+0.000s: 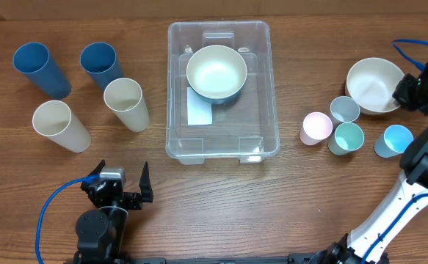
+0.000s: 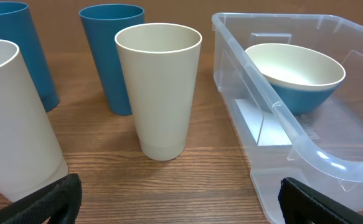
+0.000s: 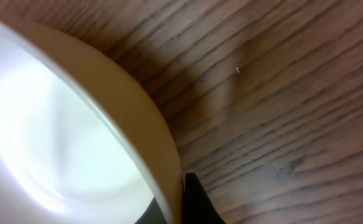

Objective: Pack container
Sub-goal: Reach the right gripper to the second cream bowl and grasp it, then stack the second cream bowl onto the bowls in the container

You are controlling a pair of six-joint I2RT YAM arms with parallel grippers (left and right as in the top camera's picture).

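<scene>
The container [image 1: 172, 110] is a large clear bin at the table's centre, with a white label on its floor. A bowl [image 1: 216, 72], cream inside and blue outside, rests in its far half. In the left wrist view the container's wall [image 2: 274, 115] and that bowl [image 2: 296, 71] sit to the right. At the far right, my right gripper [image 1: 410, 89] is shut on the right rim of a white bowl [image 1: 374, 84]. The right wrist view shows that rim [image 3: 137, 106] pinched by my right gripper [image 3: 178, 202], with one finger on each side. My left gripper [image 1: 122, 187] stands open near the front edge, holding nothing.
Two tall blue cups [image 1: 41, 70] [image 1: 101, 64] and two tall cream cups [image 1: 59, 125] [image 1: 125, 103] stand left of the container. Several small cups, among them a pink one [image 1: 316, 127] and a teal one [image 1: 346, 138], cluster near the white bowl.
</scene>
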